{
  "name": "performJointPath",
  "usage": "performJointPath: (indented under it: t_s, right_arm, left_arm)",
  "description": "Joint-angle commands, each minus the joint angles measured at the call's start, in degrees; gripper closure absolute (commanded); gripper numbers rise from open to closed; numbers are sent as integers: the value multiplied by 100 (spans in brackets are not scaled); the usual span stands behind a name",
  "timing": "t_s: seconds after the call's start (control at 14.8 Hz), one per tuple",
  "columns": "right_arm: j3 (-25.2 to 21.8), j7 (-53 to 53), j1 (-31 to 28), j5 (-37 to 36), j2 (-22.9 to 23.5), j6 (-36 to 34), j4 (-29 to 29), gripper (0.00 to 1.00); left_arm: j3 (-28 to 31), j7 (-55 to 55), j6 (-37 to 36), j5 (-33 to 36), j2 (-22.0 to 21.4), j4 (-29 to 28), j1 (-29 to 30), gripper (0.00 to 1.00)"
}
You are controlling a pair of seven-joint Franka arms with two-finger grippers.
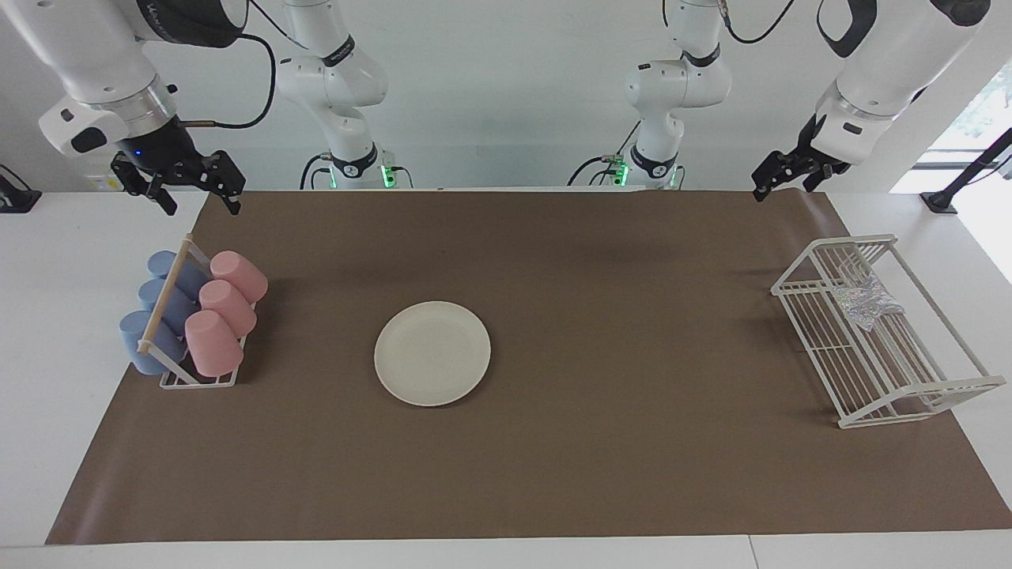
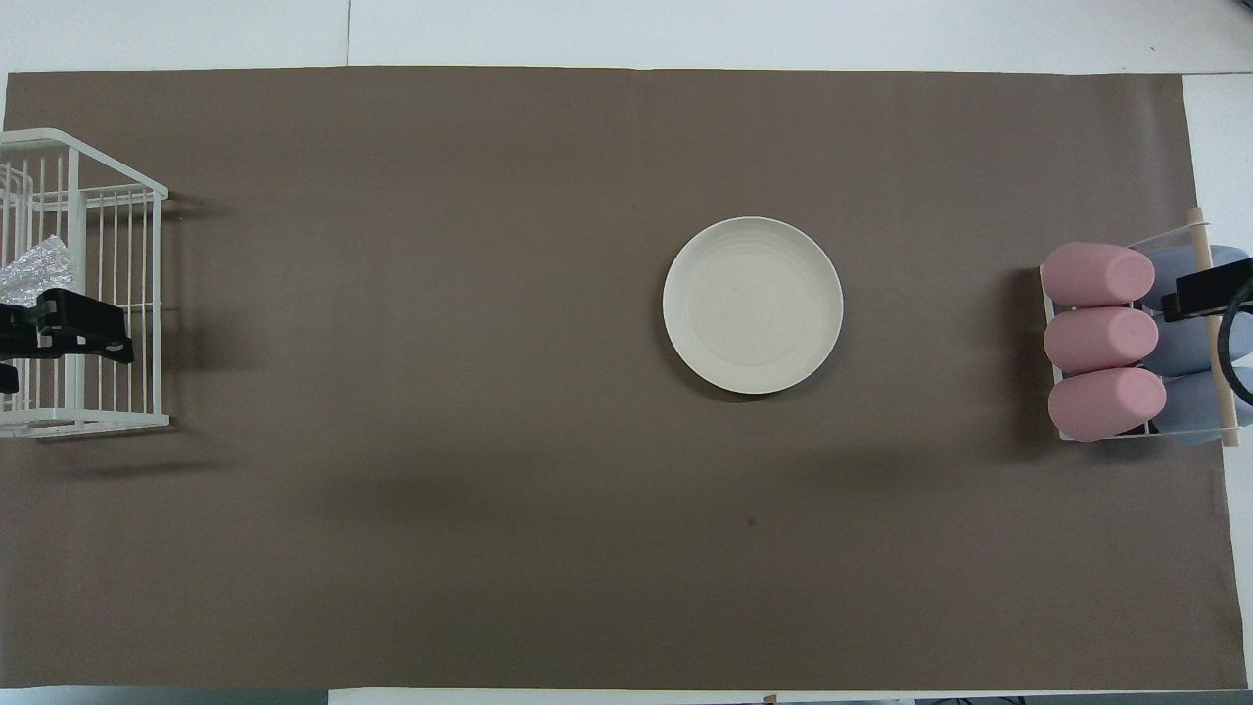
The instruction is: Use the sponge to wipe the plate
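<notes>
While the sponge (image 1: 866, 304) lies racked, left fingers (image 1: 760, 190) hang apart above.

A white desk (image 1: 490, 553) carries a large brown mat (image 1: 553, 474) that covers nearly all its top. A plain white wall (image 1: 506, 95) stands at the robots' edge. Bright daylight enters from a window (image 1: 988, 103) at one corner.
</notes>
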Motion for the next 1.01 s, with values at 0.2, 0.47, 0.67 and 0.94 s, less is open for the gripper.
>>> performJointPath:
  t_s: [0.2, 0.47, 0.67, 0.94]
  right_arm:
    - [21, 49, -16, -129, -42, -333, 19, 0]
    - [30, 40, -25, -120, -86, -412, -34, 0]
    - [30, 40, -16, -129, -95, -412, -52, 0]
    - [30, 40, -7, -129, -95, -386, -52, 0]
  left_arm:
    - [286, -62, 538, -61, 237, 228, -553, 0]
    - [304, -44, 607, -87, 643, 723, -562, 0]
    - [330, -53, 634, -148, 599, 627, -571, 0]
    - [330, -44, 625, -148, 599, 627, -553, 0]
